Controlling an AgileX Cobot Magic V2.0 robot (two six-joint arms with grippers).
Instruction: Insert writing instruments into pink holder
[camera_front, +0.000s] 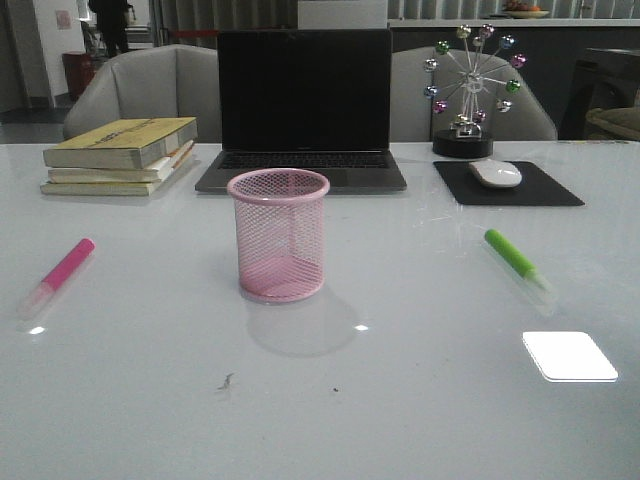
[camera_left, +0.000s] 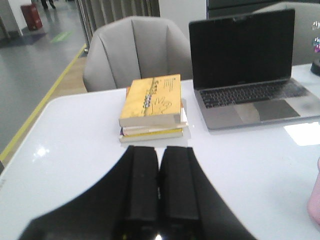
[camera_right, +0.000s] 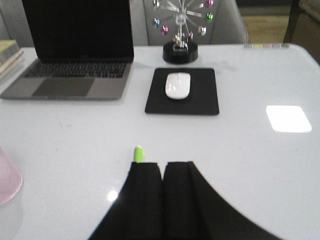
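The pink holder (camera_front: 278, 235), a round mesh cup, stands upright mid-table in front of the laptop; its edge also shows in the left wrist view (camera_left: 315, 200) and the right wrist view (camera_right: 7, 177). The hot pink marker (camera_front: 60, 273) lies flat at the left. At the right, the green marker (camera_front: 515, 258) also lies flat. Neither arm appears in the front view. My left gripper (camera_left: 159, 150) is shut and holds nothing, and it faces the books. My right gripper (camera_right: 162, 165) is shut too, and only the green marker's tip (camera_right: 138, 154) shows past one finger.
An open laptop (camera_front: 303, 110) stands behind the cup. A stack of books (camera_front: 120, 155) sits back left. A white mouse (camera_front: 495, 173) on a black pad (camera_front: 545, 190) and a Ferris-wheel ornament (camera_front: 467, 90) are back right. Grey chairs stand beyond the table.
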